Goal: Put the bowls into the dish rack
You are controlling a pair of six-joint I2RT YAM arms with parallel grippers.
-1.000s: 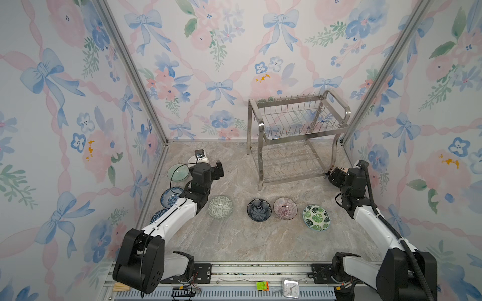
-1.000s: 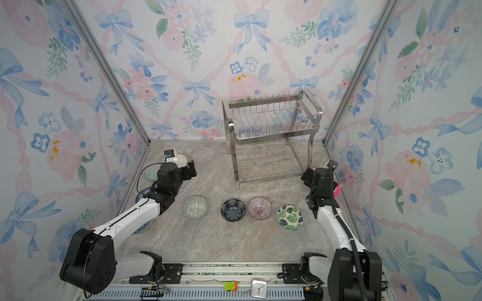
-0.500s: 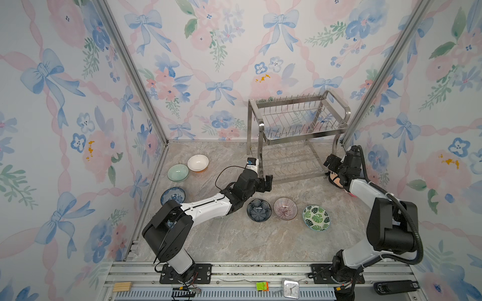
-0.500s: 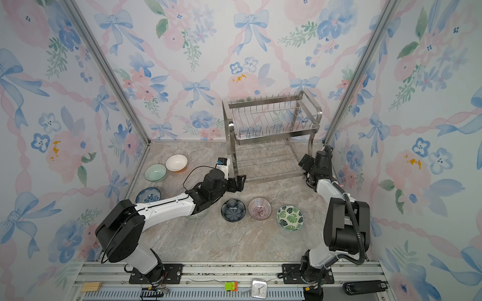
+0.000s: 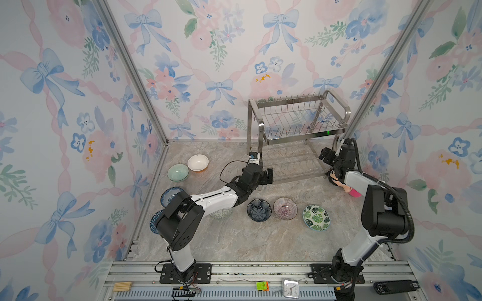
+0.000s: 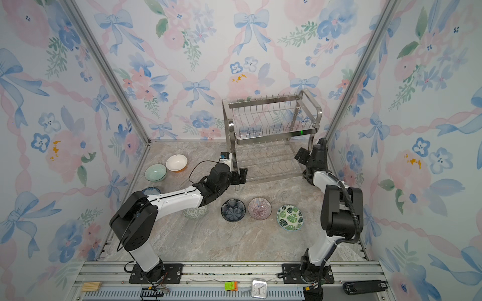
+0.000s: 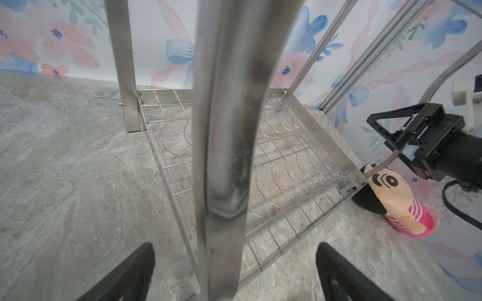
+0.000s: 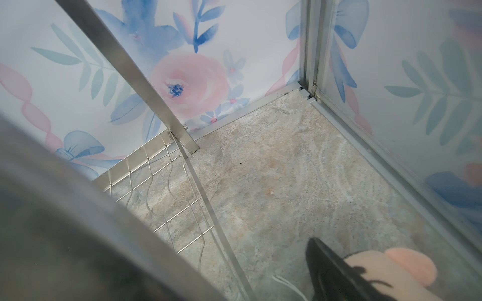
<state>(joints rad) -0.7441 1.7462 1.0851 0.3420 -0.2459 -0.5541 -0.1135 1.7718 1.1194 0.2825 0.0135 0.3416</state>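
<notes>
The dish rack [image 5: 297, 122] [image 6: 273, 117] stands empty at the back right. My left gripper [image 5: 268, 174] [image 6: 241, 176] [image 7: 234, 250] is open, its fingers straddling the rack's front left leg [image 7: 224, 130] with gaps on both sides. My right gripper [image 5: 324, 156] [image 6: 301, 155] is open at the front right leg [image 8: 52, 208]; one finger [image 8: 328, 263] shows. Bowls lie on the floor: white-orange [image 5: 198, 162], pale green [image 5: 178, 172], blue floral [image 5: 169, 195], green geometric [image 5: 221, 212] under the left arm, navy petal [image 5: 259, 209], pink-striped [image 5: 285, 207], green leaf [image 5: 316, 217].
A pink plush doll [image 5: 344, 185] [image 7: 391, 198] [image 8: 407, 265] lies by the rack's front right leg, under my right arm. Walls close in on three sides. On the front rail sit a small clock [image 5: 290, 288] and a wooden block [image 5: 122, 286].
My left arm swung from the bowls at the left across to the rack's front left leg. My right gripper moved back to the front right leg.
</notes>
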